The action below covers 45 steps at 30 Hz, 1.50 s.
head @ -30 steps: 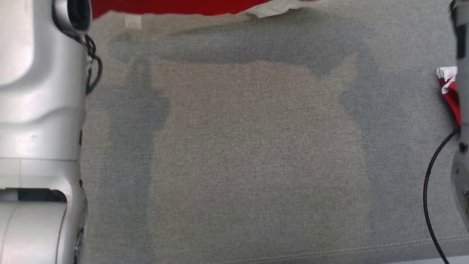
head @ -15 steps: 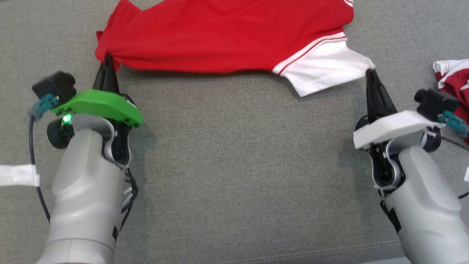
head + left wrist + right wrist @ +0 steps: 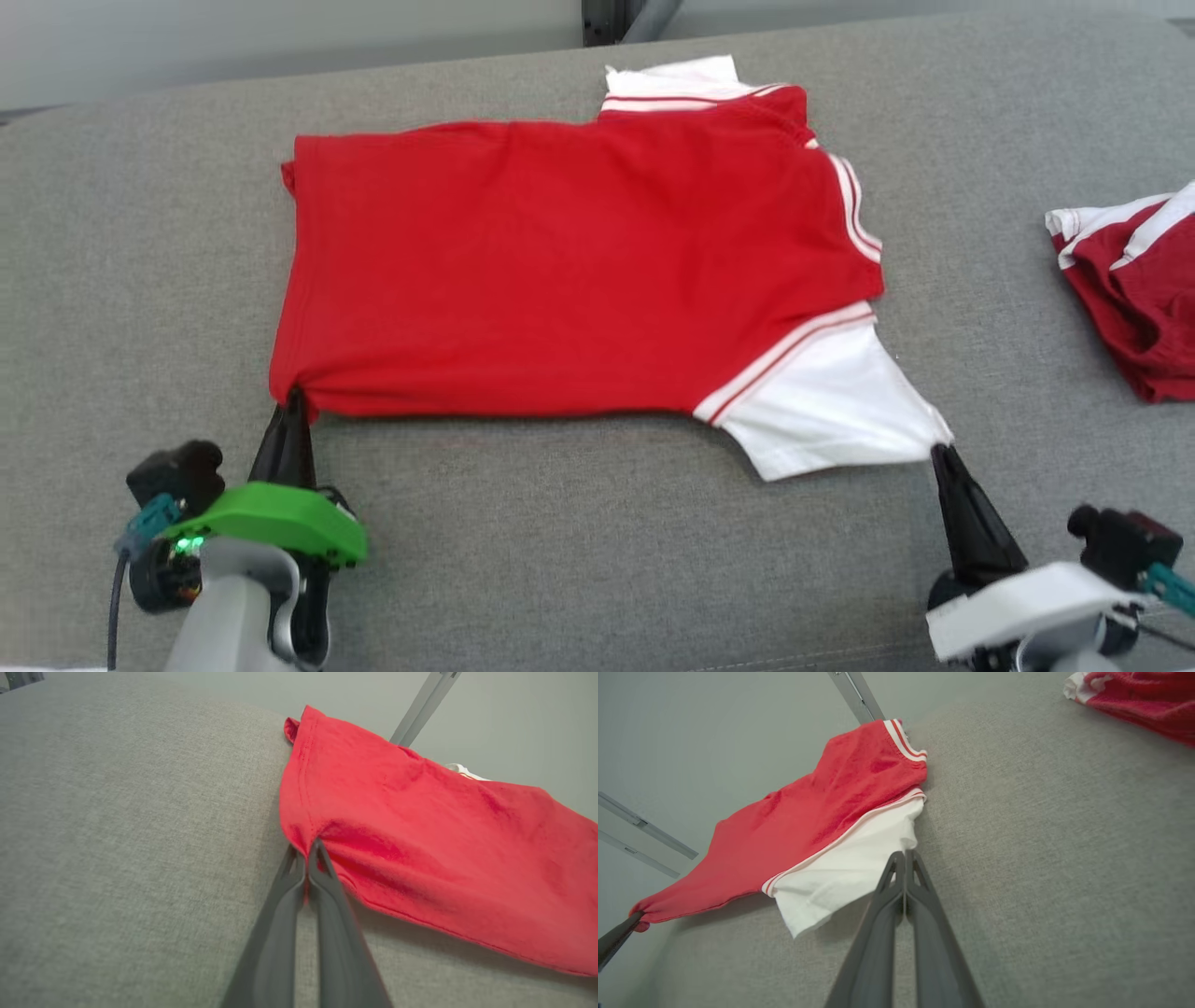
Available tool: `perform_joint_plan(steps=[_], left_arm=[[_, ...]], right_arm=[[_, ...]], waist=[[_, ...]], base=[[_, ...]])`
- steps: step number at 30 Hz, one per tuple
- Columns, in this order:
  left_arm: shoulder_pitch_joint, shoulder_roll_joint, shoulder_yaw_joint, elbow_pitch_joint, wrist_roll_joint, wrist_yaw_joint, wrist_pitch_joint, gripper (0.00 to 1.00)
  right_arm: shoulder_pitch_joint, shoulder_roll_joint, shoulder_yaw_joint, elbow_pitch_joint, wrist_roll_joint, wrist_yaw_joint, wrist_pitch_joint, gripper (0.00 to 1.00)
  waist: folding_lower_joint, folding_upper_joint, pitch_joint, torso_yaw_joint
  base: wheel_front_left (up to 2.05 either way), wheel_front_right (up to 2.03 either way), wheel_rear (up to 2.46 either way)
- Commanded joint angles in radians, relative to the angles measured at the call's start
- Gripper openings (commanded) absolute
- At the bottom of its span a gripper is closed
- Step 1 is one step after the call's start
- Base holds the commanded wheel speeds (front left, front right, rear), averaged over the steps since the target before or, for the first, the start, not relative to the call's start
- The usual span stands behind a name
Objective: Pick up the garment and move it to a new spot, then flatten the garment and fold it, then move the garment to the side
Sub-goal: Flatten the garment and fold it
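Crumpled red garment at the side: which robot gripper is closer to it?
Right. The right gripper, shut on the red shirt's white sleeve tip, lies short of the crumpled garment, not touching it; the left gripper pinches the shirt's opposite corner, with the whole shirt between.

Head cam tilted up; whole shirt (image 3: 579,271) now visible.

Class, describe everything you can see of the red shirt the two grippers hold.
The shirt is soft red knit with white, red-striped sleeves. It lies spread, slightly wrinkled, on the grey cushion, hem to the left. The left gripper pinches its near hem corner; the right gripper pinches the near sleeve's tip, that edge slightly raised.
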Motion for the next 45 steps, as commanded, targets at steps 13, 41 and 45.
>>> perform_joint_plan(steps=[13,41,45], left_arm=[[0.563,0.071,0.022,-0.693,0.025,0.201,0.281,0.00],[0.402,0.140,-0.018,-0.835,-0.041,0.207,0.585,0.00],[0.344,0.131,-0.021,-0.782,-0.045,0.204,0.575,0.00]], right_arm=[[0.428,0.047,-0.065,-0.251,-0.083,-0.001,0.090,0.00],[-0.027,-0.022,-0.135,-0.264,-0.087,-0.001,0.420,0.00],[-0.113,-0.040,-0.101,-0.184,-0.084,-0.001,0.375,0.00]], waist=[[0.0000,0.0000,-0.142,-0.010],[0.0000,0.0000,0.068,-0.025],[0.0000,0.0000,0.104,-0.018]], base=[[0.00,0.00,0.00],[0.00,0.00,0.00],[0.00,0.00,0.00]])
